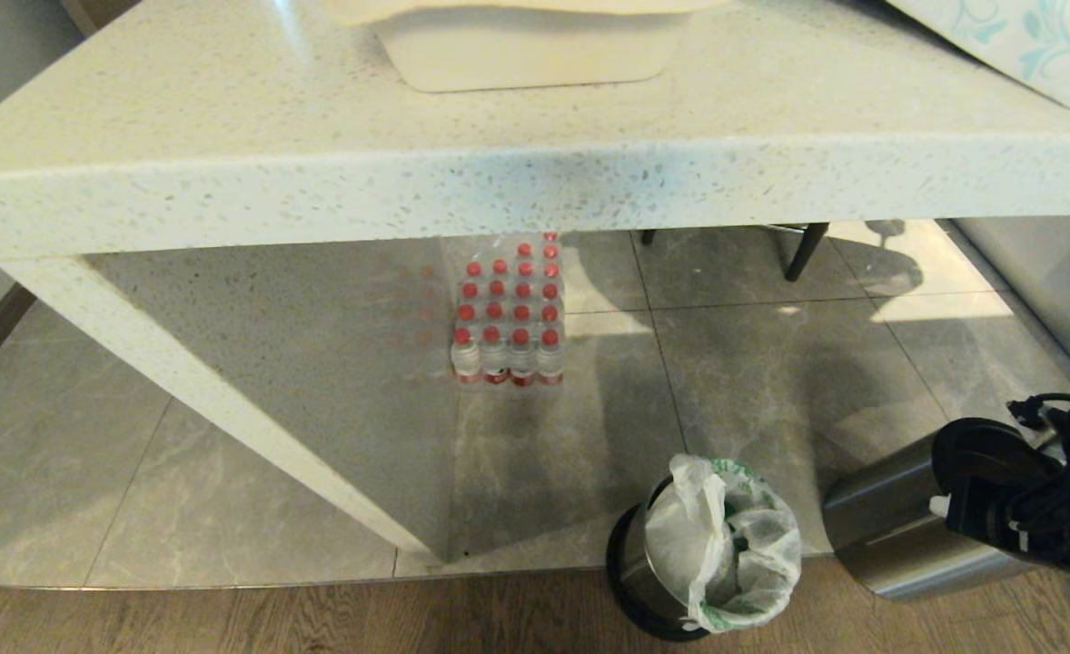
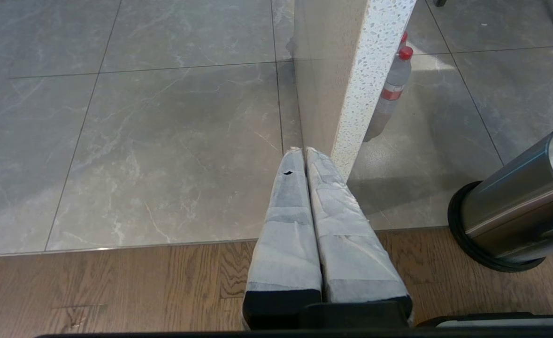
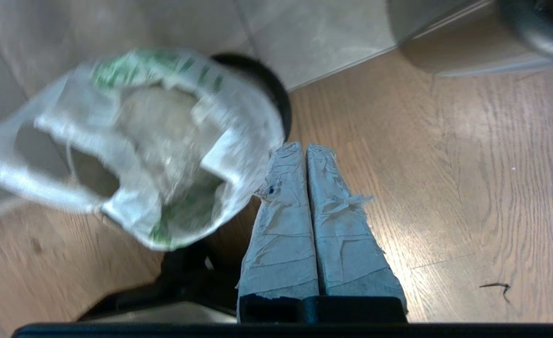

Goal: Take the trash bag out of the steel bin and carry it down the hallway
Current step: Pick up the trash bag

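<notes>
Your right gripper (image 3: 306, 149) has its taped fingers (image 3: 281, 220) pressed flat together with nothing between them, tips over the wooden floor (image 3: 445, 164) just beside the trash bag (image 3: 135, 150). From the head camera you see the right arm (image 1: 1025, 500) at the lower right, in front of a second, larger steel bin (image 1: 889, 536). The trash bag (image 1: 726, 545) sits in the steel bin (image 1: 630, 572), its white plastic with green print bunched up over the rim, at the seam between wood and grey tile, near the stone table (image 1: 317, 182). A pack of red-capped bottles (image 1: 508, 318) stands under that table. Your left gripper (image 2: 303, 151) is also closed and empty, low beside the table leg (image 2: 351, 84).
</notes>
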Robot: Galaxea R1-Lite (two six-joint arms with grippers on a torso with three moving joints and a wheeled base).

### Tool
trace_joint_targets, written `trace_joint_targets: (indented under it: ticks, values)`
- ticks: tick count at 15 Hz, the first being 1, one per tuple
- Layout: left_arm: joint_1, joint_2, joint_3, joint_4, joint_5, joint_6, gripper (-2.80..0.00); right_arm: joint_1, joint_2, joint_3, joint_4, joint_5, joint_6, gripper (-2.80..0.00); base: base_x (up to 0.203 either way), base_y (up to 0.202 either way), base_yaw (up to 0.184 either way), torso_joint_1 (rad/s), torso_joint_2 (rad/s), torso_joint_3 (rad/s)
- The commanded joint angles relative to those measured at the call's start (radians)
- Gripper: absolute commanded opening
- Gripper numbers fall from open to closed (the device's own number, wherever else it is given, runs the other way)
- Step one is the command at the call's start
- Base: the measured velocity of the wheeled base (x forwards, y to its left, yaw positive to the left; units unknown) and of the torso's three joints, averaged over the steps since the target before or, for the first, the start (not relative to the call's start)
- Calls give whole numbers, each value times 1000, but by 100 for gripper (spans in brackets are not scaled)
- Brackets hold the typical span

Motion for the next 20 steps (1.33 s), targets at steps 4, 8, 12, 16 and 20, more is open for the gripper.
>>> trace_joint_targets:
  ticks: [4,8,12,16,20]
  values:
    - [0,0,0,0,0,0,-280,172,-20,13,11,-5,-13,-280,0,0,0,0,0,0]
    - [0,0,0,0,0,0,-280,267,1,-4,47,16,-167,-280,0,0,0,0,0,0]
    - [0,0,0,0,0,0,-280,268,114,1,-20,19,-231,-280,0,0,0,0,0,0]
    - [0,0,0,0,0,0,-280,262,303,0,-198,18,-232,-280,0,0,0,0,0,0]
    - [0,0,0,0,0,0,-280,262,437,-4,-336,21,-240,-280,0,0,0,0,0,0]
